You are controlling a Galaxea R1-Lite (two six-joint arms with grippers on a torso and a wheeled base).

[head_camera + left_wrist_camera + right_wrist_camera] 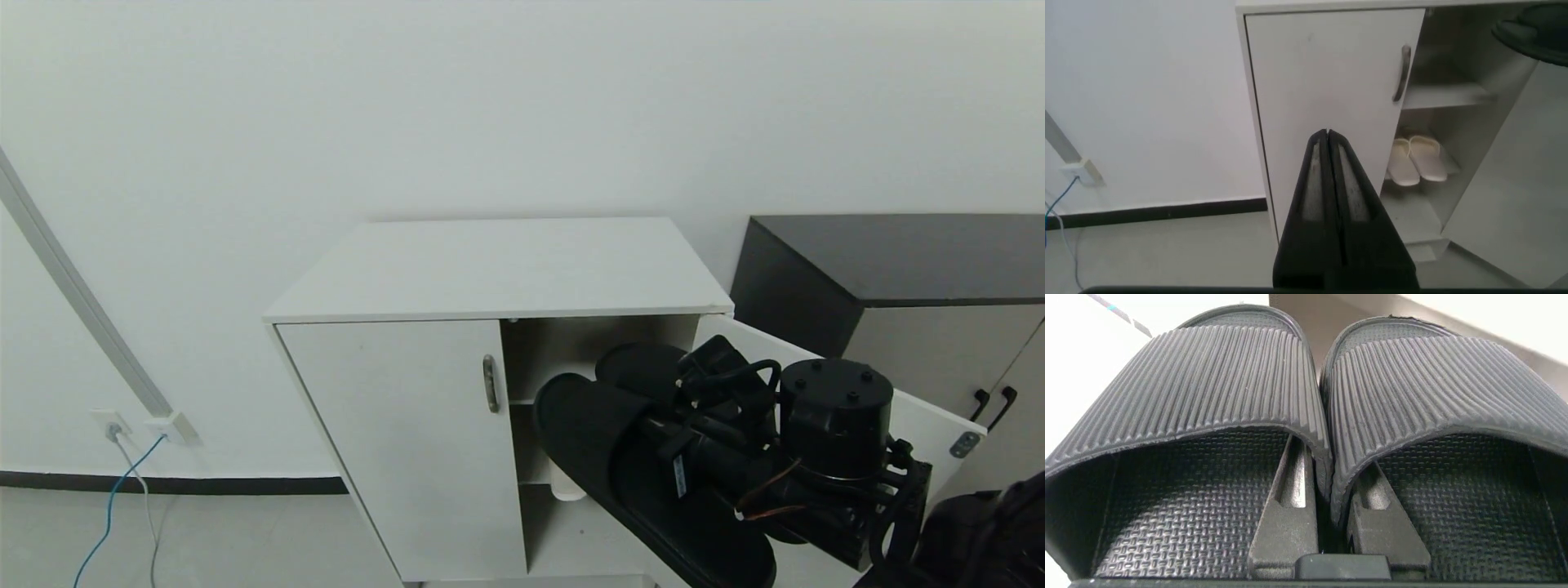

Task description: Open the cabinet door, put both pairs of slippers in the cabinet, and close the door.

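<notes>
Right gripper (pixel 1331 467), slippers (pixel 1225 384), apparently near door (pixel 927 420).

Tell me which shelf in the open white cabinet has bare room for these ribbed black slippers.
The top shelf, above the pair of white slippers, looks bare, as does the cabinet floor beneath them. The middle shelf's visible part is crowded by that pair. Right gripper holds the black slippers.

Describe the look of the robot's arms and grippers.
The right arm is black, with a round screw-capped joint housing, looped black cables, a reddish wire and a white label. The left gripper has long black tapering fingers with grey pads.
</notes>
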